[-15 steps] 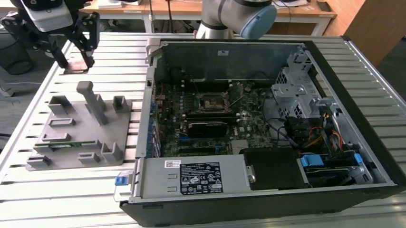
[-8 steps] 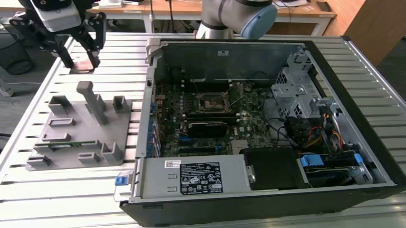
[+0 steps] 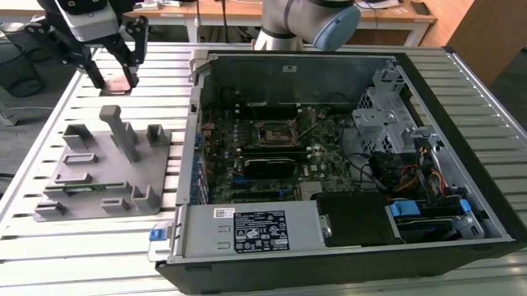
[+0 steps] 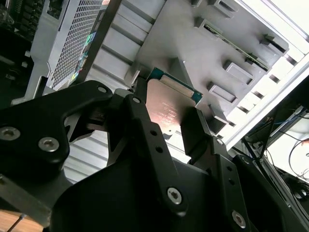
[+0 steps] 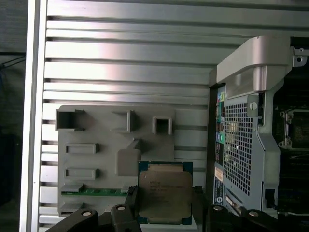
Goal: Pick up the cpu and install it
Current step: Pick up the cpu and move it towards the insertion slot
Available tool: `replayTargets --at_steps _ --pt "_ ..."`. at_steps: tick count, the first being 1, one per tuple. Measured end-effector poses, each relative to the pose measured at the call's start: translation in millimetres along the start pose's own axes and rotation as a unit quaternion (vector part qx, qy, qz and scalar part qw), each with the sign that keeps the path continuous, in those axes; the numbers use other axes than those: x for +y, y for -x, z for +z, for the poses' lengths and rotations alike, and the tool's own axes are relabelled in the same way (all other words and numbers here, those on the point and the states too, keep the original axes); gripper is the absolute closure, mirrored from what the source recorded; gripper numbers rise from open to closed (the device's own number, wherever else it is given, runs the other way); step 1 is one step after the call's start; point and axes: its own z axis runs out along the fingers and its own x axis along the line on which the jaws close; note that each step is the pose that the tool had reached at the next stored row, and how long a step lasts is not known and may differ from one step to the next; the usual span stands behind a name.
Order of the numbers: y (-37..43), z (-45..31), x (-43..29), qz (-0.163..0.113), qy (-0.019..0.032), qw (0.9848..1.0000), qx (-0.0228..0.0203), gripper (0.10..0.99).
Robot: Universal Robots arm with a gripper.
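Note:
The cpu (image 5: 164, 192), a flat square chip with a silver-grey metal top and a green edge, is clamped between the two black fingers of my gripper (image 5: 165, 202). In the second wrist view the cpu (image 4: 169, 107) is held by its opposite sides in the gripper (image 4: 166, 118), up off the grey fixture tray (image 4: 203, 43). In the exterior view the gripper (image 3: 115, 79) hangs above the slatted table at the far left, beyond the fixture tray (image 3: 107, 163) and to the left of the open computer case (image 3: 485, 185). The empty socket (image 3: 276, 131) sits mid-motherboard.
The case's raised metal side wall (image 3: 196, 111) stands between the gripper and the motherboard. A black heatsink block (image 3: 268, 166) lies just below the socket. The power supply (image 3: 251, 231) and a drive cage (image 3: 383, 117) fill the case's edges. Upright posts rise from the fixture tray.

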Motion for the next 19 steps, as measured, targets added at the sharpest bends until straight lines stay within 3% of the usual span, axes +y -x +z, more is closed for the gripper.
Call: replayTargets --at_steps 19 --pt "29.4 0.1 -0.7 0.000 0.0000 1.0000 0.0000 0.561"
